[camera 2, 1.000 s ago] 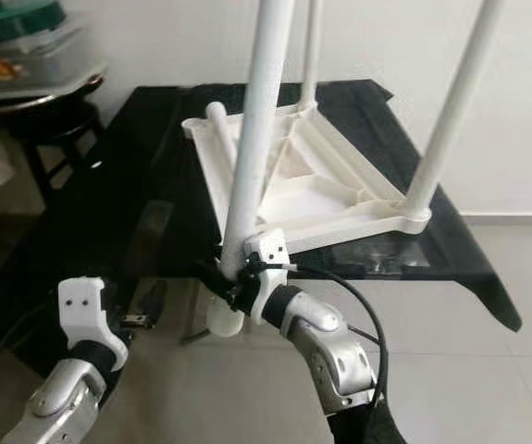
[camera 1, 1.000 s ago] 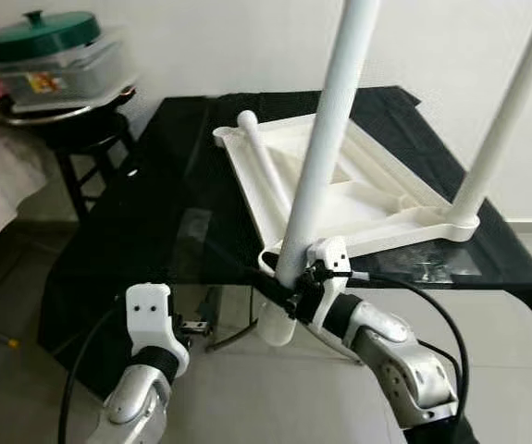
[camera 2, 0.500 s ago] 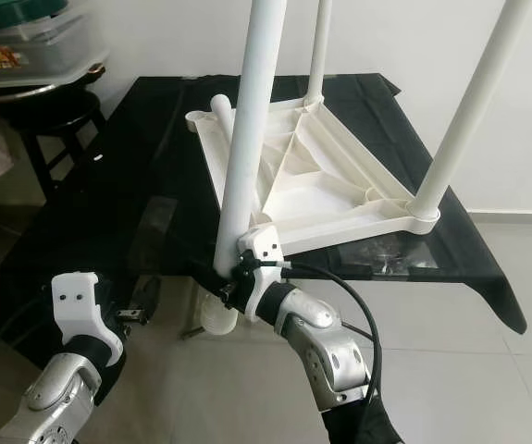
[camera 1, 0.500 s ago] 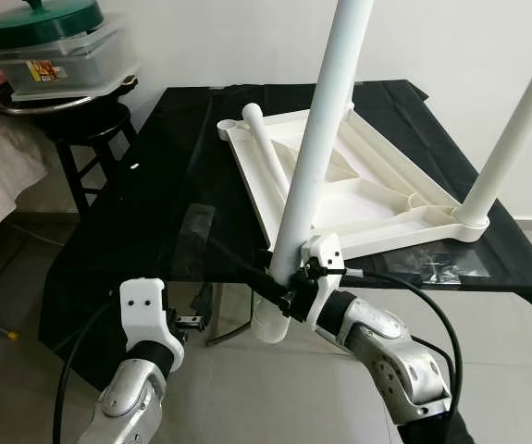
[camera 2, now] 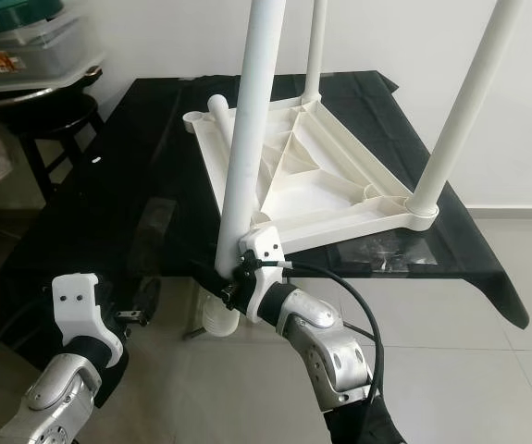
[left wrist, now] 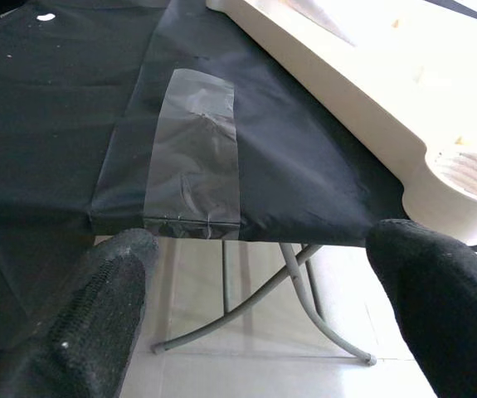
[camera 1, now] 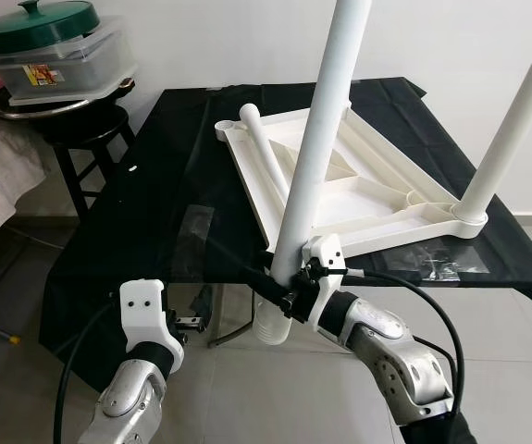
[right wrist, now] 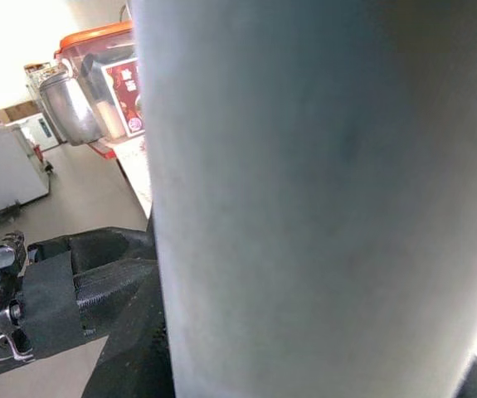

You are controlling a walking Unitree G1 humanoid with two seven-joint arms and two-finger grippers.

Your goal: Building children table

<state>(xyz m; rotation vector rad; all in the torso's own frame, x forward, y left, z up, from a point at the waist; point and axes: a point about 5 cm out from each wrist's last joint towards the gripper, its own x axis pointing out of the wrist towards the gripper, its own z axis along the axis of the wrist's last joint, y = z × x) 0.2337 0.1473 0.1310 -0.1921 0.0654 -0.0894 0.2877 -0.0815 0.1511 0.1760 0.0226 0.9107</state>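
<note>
Black-draped table (camera 1: 127, 213) bearing upturned white plastic tabletop (camera 1: 377, 208). Our right gripper (camera 1: 279, 289) clamps the long white plastic leg (camera 1: 314, 157) low down: rigid, light, smooth, top-heavy. Left gripper (left wrist: 255, 274) gapes empty.

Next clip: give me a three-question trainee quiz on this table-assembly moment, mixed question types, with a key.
1. True or false: the right end effector is closed around the upright white plastic table leg.
2. Multiple choice: the upturned white plastic tabletop lies on A) a black cloth-covered table, B) the tiled floor, C) the dark wooden stool.
3. Fill in: the left end effector hangs open just off the table's front ____.

Key: 1 true; 2 A; 3 edge.
</note>
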